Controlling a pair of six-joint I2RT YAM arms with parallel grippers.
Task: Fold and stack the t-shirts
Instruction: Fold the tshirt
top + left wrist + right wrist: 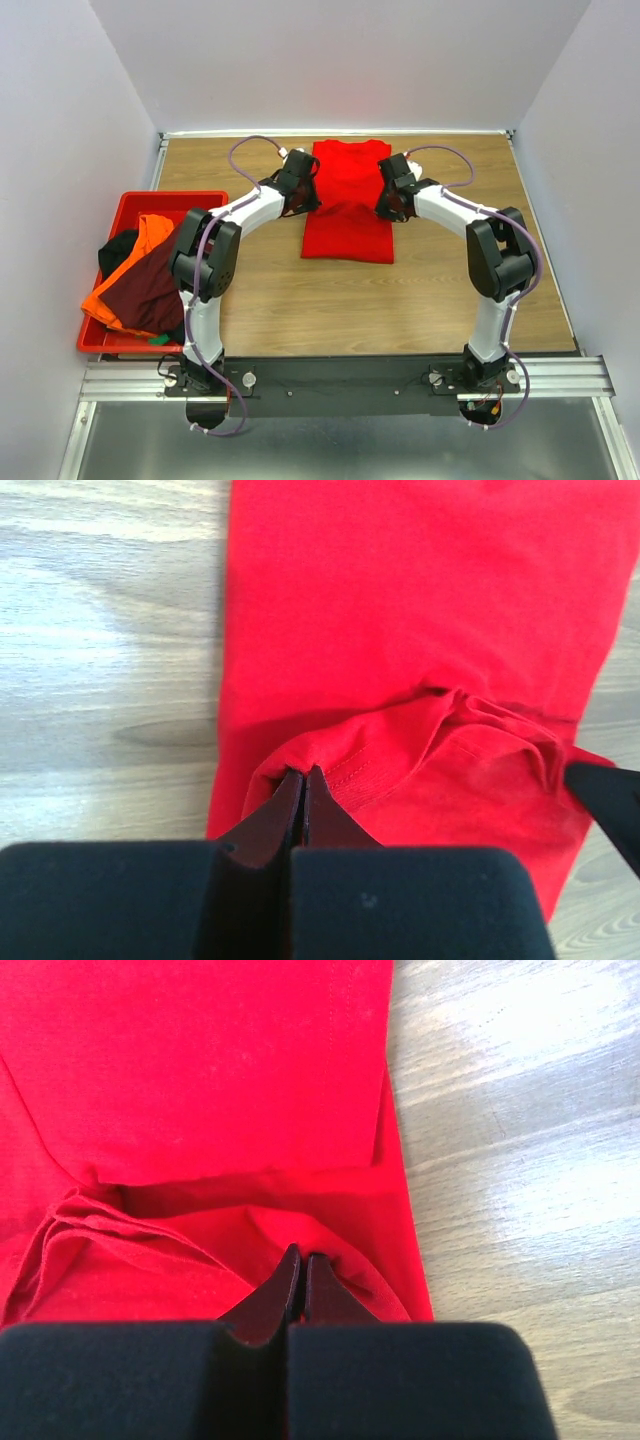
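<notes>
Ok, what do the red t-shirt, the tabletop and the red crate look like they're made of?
Red t-shirt: soft matte knit cloth, probably cotton; it bunches into folds and shows a stitched hem. Tabletop: wood grain with a slight sheen, possibly laminate rather than solid wood. Red crate: rigid, smooth, straight-walled, likely moulded plastic.

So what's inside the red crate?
An orange t-shirt, a maroon t-shirt and a black t-shirt, heaped in the crate; a bit of green cloth shows from beneath them.

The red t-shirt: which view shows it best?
The top external view: almost the whole red t-shirt lies there, between both arms. Each wrist view shows only a close part of it, an edge pinched in shut fingers.
</notes>
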